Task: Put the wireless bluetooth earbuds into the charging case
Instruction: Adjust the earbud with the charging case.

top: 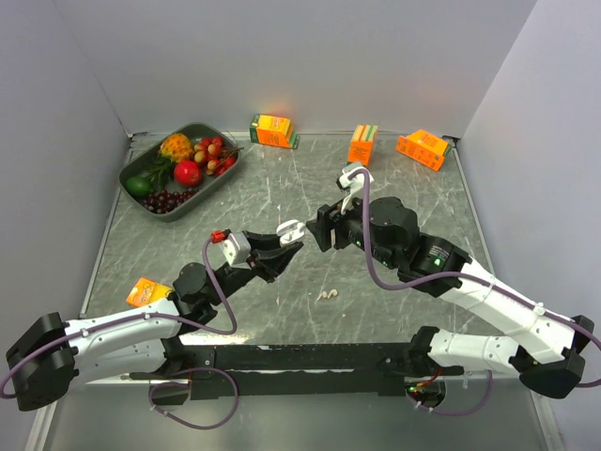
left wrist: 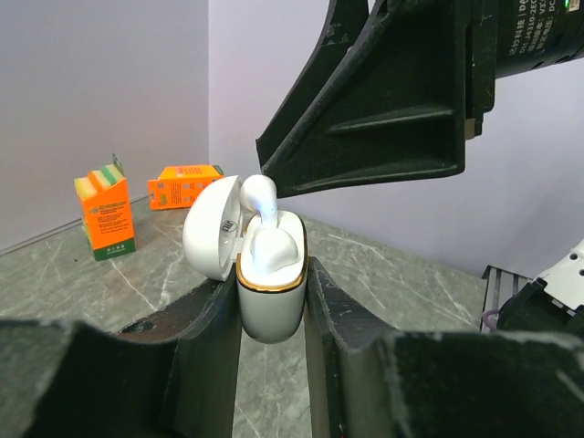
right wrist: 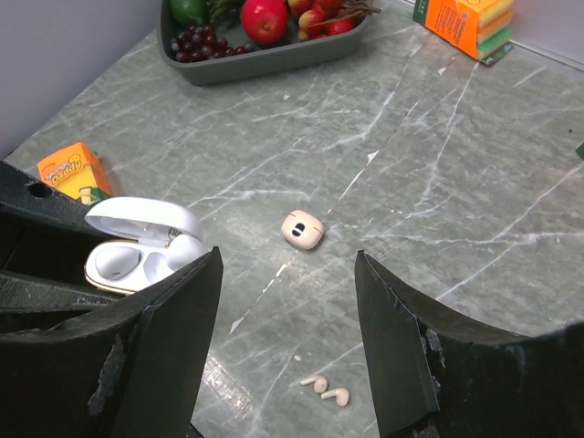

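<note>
My left gripper (top: 282,241) (left wrist: 272,315) is shut on the white charging case (top: 290,228) (left wrist: 270,297) and holds it above the table with the lid (left wrist: 212,239) open. A white earbud (left wrist: 260,193) sticks up from the case's far slot. It also shows in the right wrist view (right wrist: 187,250), beside a hollow slot of the case (right wrist: 117,263). My right gripper (top: 322,228) (right wrist: 287,338) is open and empty, just right of the case, one finger (left wrist: 383,100) above it. Two pale-beige stemmed earbuds (top: 328,295) (right wrist: 327,390) lie on the table below.
A closed pink case (right wrist: 302,229) lies on the marble table. A grey tray (top: 141,203) of fruit stands at the back left. Orange sponge packs stand at the back (top: 273,131) (top: 362,144) (top: 422,148) and a juice carton by my left arm (top: 147,292).
</note>
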`<state>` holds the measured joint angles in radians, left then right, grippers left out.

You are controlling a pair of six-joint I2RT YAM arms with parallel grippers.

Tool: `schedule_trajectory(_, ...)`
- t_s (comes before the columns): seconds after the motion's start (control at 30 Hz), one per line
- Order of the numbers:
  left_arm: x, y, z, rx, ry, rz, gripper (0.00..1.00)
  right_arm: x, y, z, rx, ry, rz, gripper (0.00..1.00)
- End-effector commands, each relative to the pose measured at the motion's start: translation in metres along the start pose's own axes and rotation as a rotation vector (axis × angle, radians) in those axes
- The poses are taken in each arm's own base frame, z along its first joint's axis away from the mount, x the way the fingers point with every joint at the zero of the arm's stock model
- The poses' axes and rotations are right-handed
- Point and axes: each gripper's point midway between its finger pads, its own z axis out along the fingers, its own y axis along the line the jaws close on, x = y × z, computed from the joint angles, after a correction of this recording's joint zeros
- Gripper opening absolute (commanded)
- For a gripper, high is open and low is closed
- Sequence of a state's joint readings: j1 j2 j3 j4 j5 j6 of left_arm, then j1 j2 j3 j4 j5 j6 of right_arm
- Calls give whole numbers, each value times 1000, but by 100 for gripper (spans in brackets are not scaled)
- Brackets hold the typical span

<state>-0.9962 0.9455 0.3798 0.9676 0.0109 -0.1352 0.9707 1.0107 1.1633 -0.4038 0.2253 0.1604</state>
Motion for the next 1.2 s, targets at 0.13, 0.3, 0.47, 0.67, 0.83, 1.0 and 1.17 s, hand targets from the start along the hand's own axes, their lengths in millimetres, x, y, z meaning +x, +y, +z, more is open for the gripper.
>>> schedule_trajectory(0.13,-20,0,8,-3,-59,2,1,-20,28,-10,-108,-51,28,68)
schedule_trajectory(0.3,-18,0,6,-4,-55,2,1,-28,19,-16,-64,-84,41,69)
schedule_trajectory(0.47,-17,0,3,-4,-51,-2,1,-35,17,-22,-70,-99,58,69)
schedule_trajectory(0.67,-18,-2,2,5,-52,-7,1,-39,29,-22,-174,-58,62,66)
schedule_trajectory(0.83,-20,-4,1,17,-55,-12,1,-36,37,-25,-237,-9,55,63)
schedule_trajectory(1.0,-21,-9,1,42,-58,-15,1,-26,40,-18,-256,38,56,63)
schedule_trajectory(1.17,-23,-13,0,66,-62,-16,1,-23,43,-13,-275,60,52,61)
